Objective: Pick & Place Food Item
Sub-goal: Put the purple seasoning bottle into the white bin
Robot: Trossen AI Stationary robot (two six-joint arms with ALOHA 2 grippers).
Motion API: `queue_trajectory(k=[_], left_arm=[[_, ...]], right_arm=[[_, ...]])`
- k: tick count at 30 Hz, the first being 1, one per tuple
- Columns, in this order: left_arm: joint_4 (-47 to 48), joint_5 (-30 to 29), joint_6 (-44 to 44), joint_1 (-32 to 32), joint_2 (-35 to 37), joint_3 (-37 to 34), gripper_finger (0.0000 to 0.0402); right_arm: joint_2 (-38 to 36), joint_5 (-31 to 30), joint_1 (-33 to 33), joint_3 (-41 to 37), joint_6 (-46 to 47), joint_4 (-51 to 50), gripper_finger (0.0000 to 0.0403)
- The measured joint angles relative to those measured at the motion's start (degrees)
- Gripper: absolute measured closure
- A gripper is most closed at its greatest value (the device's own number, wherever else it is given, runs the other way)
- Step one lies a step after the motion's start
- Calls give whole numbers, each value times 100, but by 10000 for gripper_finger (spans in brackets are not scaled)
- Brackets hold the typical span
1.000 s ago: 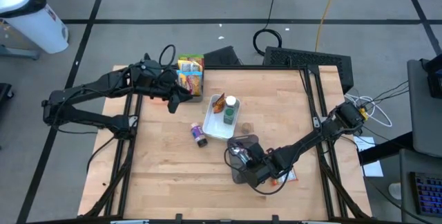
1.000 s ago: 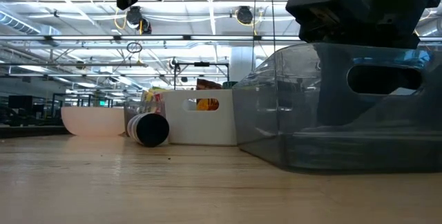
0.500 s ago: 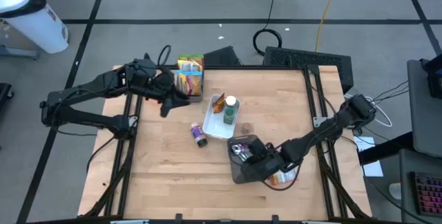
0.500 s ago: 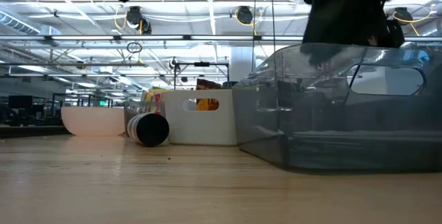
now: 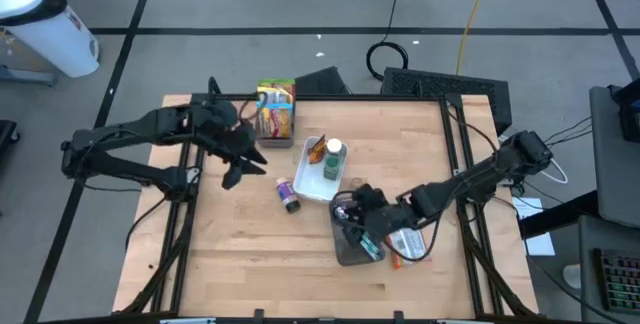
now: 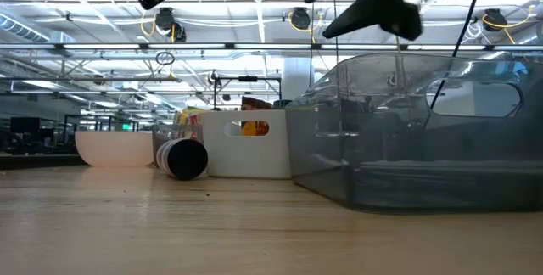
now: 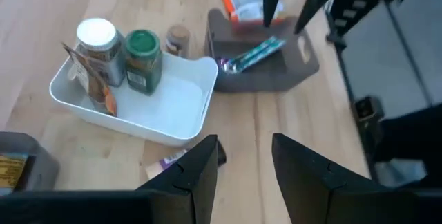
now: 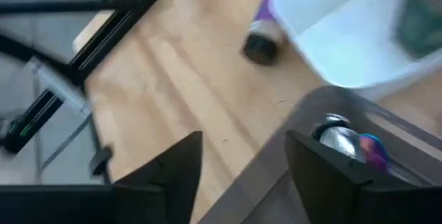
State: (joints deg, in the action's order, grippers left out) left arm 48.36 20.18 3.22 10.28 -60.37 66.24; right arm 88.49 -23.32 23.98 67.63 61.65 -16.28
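right gripper (image 5: pixel 352 214), jaws apart and empty, hangs directly over the grey bin (image 5: pixel 345 249) holding a teal packet (image 5: pixel 369 247); left gripper (image 5: pixel 243 164), part-open and empty, is well apart.

The right gripper (image 5: pixel 352 214) has lifted up from the grey bin (image 5: pixel 352 246). A second ago it sat low over that bin's middle with its fingers close together; now it hangs above the bin's rim with the fingers spread and nothing between them. A teal snack packet (image 5: pixel 367 245) now lies in the bin, where the arm covered it before.

The left gripper (image 5: pixel 243 169) has swung away from the box of snacks (image 5: pixel 276 112). Earlier it hovered right beside that box; now it is nearer the table's left edge, farther from the box.
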Motion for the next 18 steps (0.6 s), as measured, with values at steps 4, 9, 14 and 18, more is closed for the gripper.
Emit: queue_trajectory(k=[4,9,14,18], left_arm=[[189,-559,-196,-301,-279,0,256],[706,-1445,-313,-514,-774,-2,256],[1121,-1652,-628,-600,-1251,-2,256],[1352,-1892,-793,-564,-1588,-2,256]], right_arm=[[-3,1053,-354,-1,-941,241,162],[-232,2169,-785,-5,-2278,242,132],[-675,2333,-1186,-9,-3416,280,124],[-1108,2163,-1532,-1,-3726,340,127]])
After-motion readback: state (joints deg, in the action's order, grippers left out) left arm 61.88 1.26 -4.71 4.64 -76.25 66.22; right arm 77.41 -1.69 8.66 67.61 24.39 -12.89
